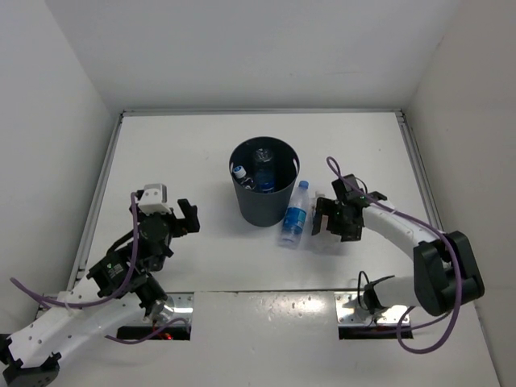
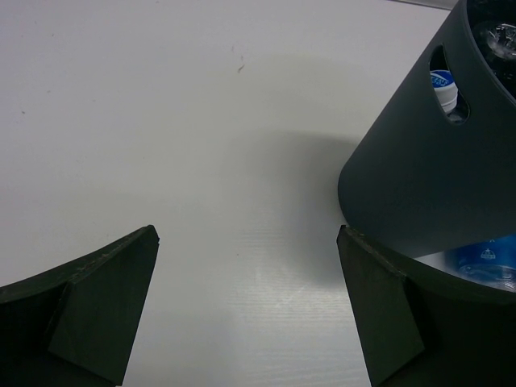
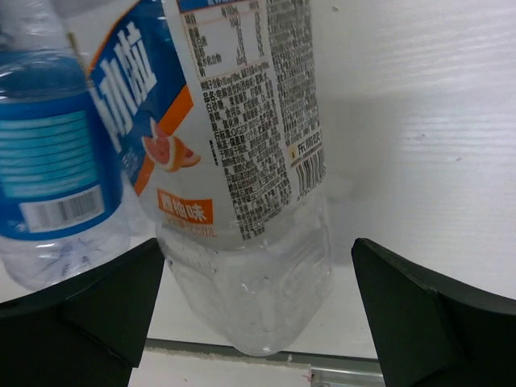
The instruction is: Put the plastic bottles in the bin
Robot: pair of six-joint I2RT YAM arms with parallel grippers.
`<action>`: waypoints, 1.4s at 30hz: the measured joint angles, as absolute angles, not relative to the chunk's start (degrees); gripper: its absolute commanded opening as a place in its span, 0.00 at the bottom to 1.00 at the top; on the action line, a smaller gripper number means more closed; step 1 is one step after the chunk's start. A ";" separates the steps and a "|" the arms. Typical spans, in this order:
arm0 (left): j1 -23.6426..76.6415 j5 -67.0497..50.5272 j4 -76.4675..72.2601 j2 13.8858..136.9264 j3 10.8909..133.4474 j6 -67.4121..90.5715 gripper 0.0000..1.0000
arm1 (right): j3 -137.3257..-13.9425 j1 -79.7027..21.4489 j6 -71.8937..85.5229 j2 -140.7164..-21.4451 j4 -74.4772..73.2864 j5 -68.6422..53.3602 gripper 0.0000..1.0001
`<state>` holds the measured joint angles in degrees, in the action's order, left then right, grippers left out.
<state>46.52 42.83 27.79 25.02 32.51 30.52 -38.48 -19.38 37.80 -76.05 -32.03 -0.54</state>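
Right of bin (image 1: 258, 210): white-label bottle (image 3: 242, 161) and blue-label bottle (image 1: 295, 216), long axes along bin wall, just ahead of your right gripper (image 1: 325, 219), jaws spread wide, holding nothing; left gripper (image 1: 189, 215) on bin's far side, likewise.

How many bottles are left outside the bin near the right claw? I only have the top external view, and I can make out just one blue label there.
Observer: Two. The right wrist view shows a blue-labelled bottle and, right beside it, a white-labelled bottle with blue and orange print.
Reviewer: Is the claw gripping either one?
Observer: No. The right claw is open. Its fingers sit wide apart on either side of the white-labelled bottle's clear base and are not closed on it.
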 measured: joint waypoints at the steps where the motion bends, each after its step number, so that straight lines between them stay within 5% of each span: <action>1: 46.52 42.81 27.77 25.02 32.51 30.52 1.00 | -38.11 -18.28 37.93 -76.77 -31.79 -1.23 0.98; 15: 46.52 42.81 27.77 25.02 32.51 30.44 1.00 | -37.74 -10.76 38.06 -73.80 -32.32 -5.28 0.63; 22: 46.52 42.85 27.75 24.67 32.51 30.44 1.00 | -40.29 -8.34 38.17 -71.37 -36.12 -6.31 0.60; 27: 46.52 42.87 27.75 24.45 32.51 30.44 1.00 | -40.29 -8.34 38.74 -71.20 -35.79 -6.63 0.76; 33: 46.54 42.87 27.75 24.10 32.51 30.44 1.00 | -38.26 -8.34 39.40 -74.50 -33.85 -6.70 0.78; 42: 46.52 42.83 27.75 23.49 32.51 30.22 1.00 | -37.85 -7.90 40.05 -78.19 -32.29 -7.79 0.47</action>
<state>46.52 42.83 27.75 23.49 32.51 30.22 -37.85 -7.90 40.05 -78.19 -32.29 -7.79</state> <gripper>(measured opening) 0.997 0.660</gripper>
